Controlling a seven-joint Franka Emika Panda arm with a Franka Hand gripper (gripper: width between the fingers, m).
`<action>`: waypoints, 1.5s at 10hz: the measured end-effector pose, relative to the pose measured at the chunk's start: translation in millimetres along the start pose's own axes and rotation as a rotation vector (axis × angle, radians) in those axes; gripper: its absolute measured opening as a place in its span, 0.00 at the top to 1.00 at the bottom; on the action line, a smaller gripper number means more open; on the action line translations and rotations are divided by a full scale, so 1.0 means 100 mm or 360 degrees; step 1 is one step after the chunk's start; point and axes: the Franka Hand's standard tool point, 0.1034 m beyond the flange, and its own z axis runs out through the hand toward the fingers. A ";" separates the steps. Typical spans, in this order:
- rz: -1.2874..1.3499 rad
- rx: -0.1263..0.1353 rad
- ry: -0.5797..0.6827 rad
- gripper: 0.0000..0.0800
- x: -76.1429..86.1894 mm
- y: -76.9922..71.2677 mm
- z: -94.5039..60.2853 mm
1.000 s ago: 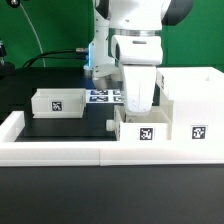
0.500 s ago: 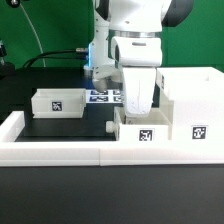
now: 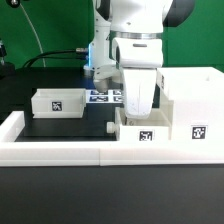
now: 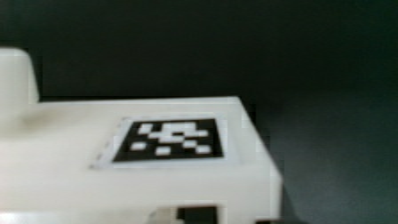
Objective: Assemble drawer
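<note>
The drawer's tall white casing (image 3: 192, 100) stands at the exterior view's right, with a tag on its front. One small white tray (image 3: 140, 130) with a tag sits against the casing's left side. My gripper (image 3: 136, 108) reaches straight down into this tray, and its fingertips are hidden behind the tray's wall. In the wrist view the tray's tagged face (image 4: 173, 140) fills the frame's lower left, and the jaws seem closed on its wall at the frame's edge. The second tray (image 3: 57, 101) lies apart at the exterior view's left.
A long low white border rail (image 3: 70, 150) runs along the front and left of the black table. The marker board (image 3: 103, 96) lies flat behind the trays, next to the arm's base.
The gripper and the tray it is in have not moved. Nothing else has moved.
</note>
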 end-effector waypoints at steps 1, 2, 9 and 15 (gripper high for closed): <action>0.0017 -0.0006 0.0001 0.95 0.00 0.00 0.00; 0.0043 -0.0039 0.0009 0.95 0.00 0.00 0.01; 0.0070 -0.0033 0.0005 0.95 0.04 -0.01 0.01; 0.0049 -0.0033 -0.0003 0.95 0.03 -0.01 0.01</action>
